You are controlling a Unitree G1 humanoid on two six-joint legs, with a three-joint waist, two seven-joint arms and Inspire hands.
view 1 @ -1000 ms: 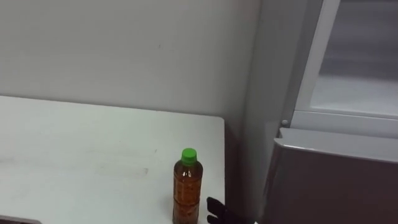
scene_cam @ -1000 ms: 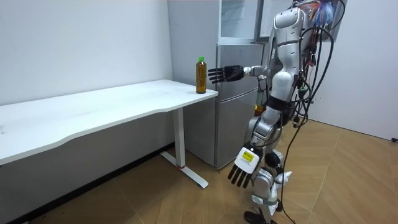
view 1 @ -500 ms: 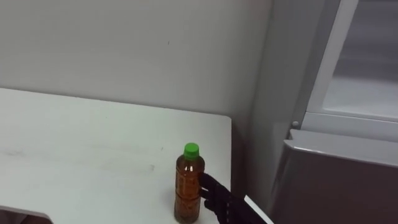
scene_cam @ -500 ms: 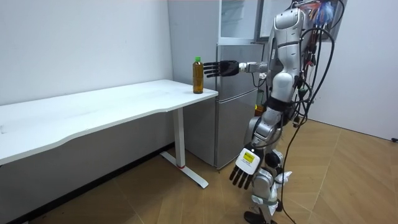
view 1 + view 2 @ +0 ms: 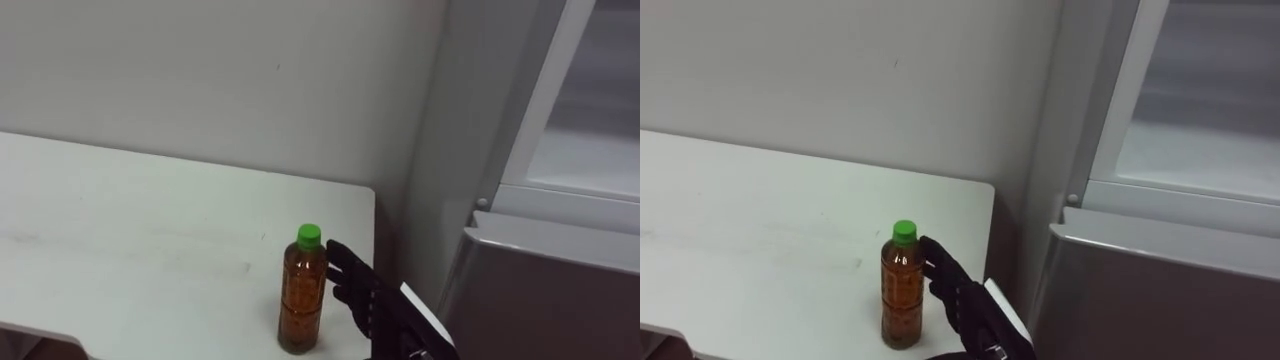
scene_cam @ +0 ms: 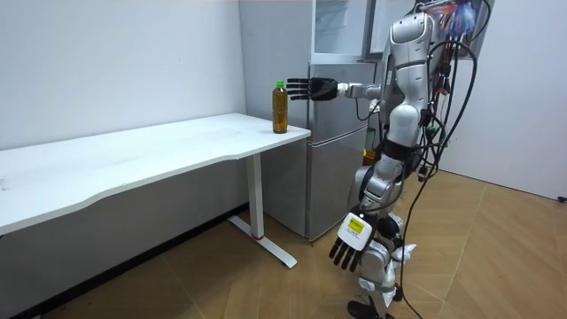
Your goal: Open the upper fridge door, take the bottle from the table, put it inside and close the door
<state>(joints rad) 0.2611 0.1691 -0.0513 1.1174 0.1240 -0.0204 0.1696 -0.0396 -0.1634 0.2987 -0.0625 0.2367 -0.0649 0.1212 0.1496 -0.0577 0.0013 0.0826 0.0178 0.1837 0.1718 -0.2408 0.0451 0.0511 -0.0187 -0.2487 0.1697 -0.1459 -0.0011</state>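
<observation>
At the right end of the white counter (image 5: 150, 250), close to the edge nearest the fridge (image 5: 540, 290), the bottle (image 5: 302, 292) stands upright, with amber liquid under a green cap (image 5: 309, 235). That spot suits the job, I judge, because the fridge is only a short carry to the right. The right robot hand (image 5: 365, 295) reaches in from the lower right with its fingers straight and spread, lying just beside the bottle's right flank and not wrapped round it. Whether they touch the plastic I cannot tell. This looks like the approach to a side grasp, so nothing is gripped yet.

The upper compartment (image 5: 590, 165) appears open, its pale interior showing above the grey lower door and ready to receive the bottle. In the room view the left robot hand (image 6: 348, 239) hangs idle by the leg, fingers relaxed. No label or writing can be made out on the bottle, the fridge or the counter.
</observation>
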